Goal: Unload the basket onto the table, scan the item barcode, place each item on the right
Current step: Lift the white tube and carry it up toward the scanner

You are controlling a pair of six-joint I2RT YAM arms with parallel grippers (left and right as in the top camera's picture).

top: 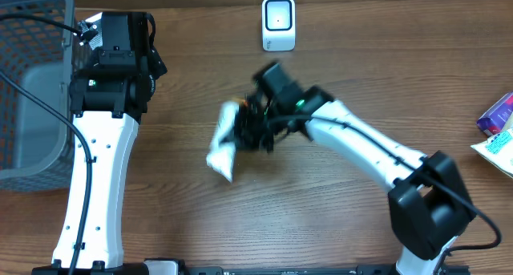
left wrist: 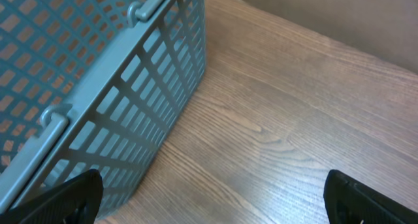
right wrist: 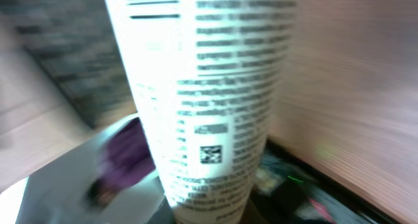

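Gripping the white tube (top: 223, 147), right gripper (top: 247, 134) holds it lengthwise front-to-back.

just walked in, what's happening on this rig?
The right end effector is shut on a white tube near the middle of the table, short of the white scanner at the far edge. The right wrist view shows the tube's printed side with a small code on it, though blurred. The left end effector is open and empty beside the plastic basket. The tube is not at the scanner yet.
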